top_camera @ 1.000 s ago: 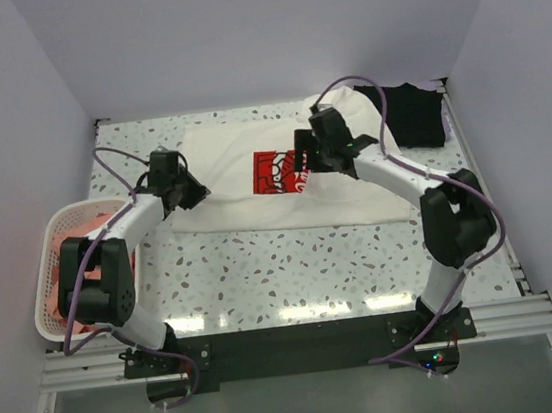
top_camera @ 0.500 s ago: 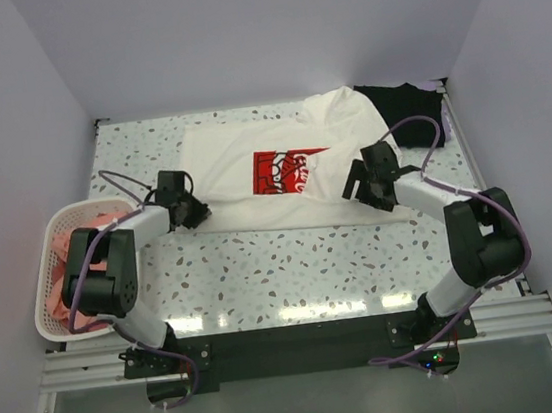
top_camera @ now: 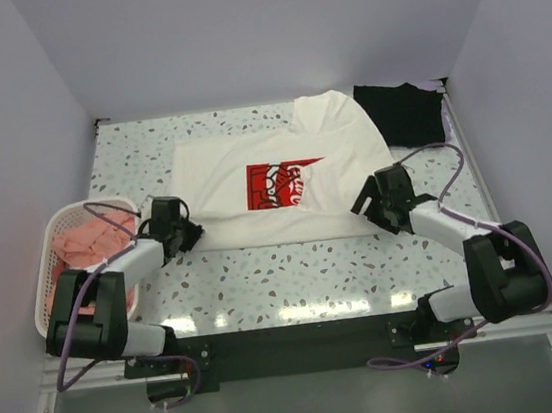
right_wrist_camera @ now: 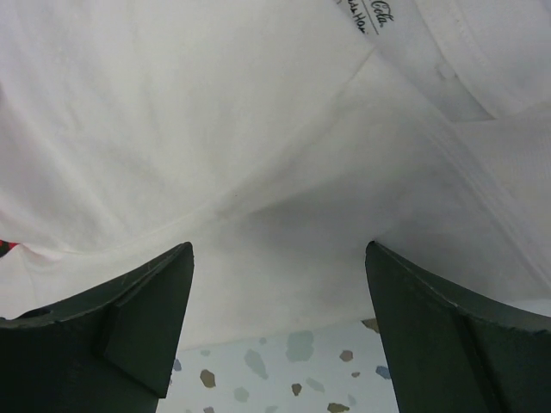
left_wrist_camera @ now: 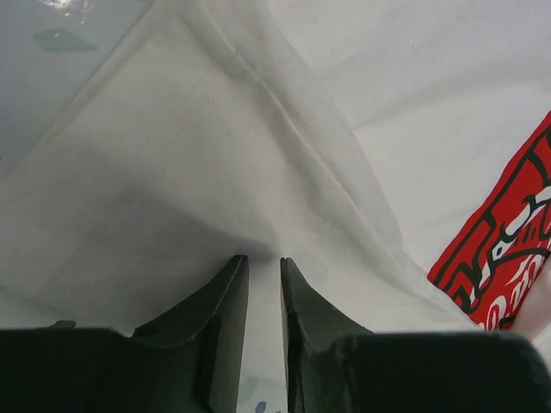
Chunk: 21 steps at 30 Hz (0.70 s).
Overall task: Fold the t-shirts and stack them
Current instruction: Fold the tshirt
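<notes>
Dragged nearer the front edge of the speckled tabletop point(top_camera: 293, 265): white red-printed cloth t-shirt point(top_camera: 222, 178), lilac walls point(top_camera: 235, 40) around. Wrist views reveal left gripper point(left_wrist_camera: 263, 260) slightly open against it, right gripper point(right_wrist_camera: 277, 249) agape.

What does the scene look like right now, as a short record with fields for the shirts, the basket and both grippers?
white shirt: spread on the table, red print facing up
black shirt: far right corner of the table
basket: left edge of the table, pink shirts inside
left gripper: slightly open, pressing on the white shirt's near left edge
right gripper: open, at the white shirt's near right edge
</notes>
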Tool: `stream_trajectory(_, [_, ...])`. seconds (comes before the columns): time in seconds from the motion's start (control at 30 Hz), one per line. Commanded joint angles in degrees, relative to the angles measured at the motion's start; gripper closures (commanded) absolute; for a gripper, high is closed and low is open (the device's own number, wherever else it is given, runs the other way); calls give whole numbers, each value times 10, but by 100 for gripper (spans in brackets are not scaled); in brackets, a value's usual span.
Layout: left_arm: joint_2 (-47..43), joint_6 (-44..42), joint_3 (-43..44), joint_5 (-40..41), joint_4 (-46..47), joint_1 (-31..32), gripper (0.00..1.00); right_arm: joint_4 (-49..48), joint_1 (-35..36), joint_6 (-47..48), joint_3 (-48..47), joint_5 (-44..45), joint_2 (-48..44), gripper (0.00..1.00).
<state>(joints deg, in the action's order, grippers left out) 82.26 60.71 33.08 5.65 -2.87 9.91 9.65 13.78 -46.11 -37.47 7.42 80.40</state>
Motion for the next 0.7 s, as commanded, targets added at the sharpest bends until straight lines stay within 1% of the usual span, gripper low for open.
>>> stream_trajectory(0.0, [-31,-4,-52,53,-89,0,73,76,-2,-29,55,-6,-56,15])
stream_trajectory(0.1, [-77,1,-78,53,-112,1,72,107,-2,-40,81,-23,-126,15])
stream_trajectory(0.17, [-117,3,-98,52,-128,0,72,145,-3,-48,91,-33,-161,15])
stream_trajectory(0.27, [-166,8,-119,53,-152,0,70,196,-2,-49,106,-43,-252,15])
stream_trajectory(0.3, [-185,8,-122,53,-156,0,70,220,-2,-49,109,-43,-267,15])
stream_trajectory(0.37, [-199,8,-127,54,-161,0,68,234,-2,-47,110,-43,-300,15])
stream_trajectory(0.43, [-205,-1,-109,53,-163,0,67,229,-2,-27,93,-40,-333,15])
stream_trajectory(0.5, [-204,-15,-90,47,-170,1,67,217,-2,-14,62,-34,-336,14])
stream_trajectory(0.53, [-200,-21,-72,45,-168,0,67,202,-2,4,49,-30,-321,14])
stream_trajectory(0.6, [-193,-35,-50,43,-169,0,67,180,-2,22,4,-28,-287,14])
stream_trajectory(0.63, [-192,-39,-32,43,-168,0,67,168,-2,32,-7,-27,-245,15])
stream_trajectory(0.67, [-187,-45,-25,41,-161,0,67,153,-2,39,-16,-30,-223,15])
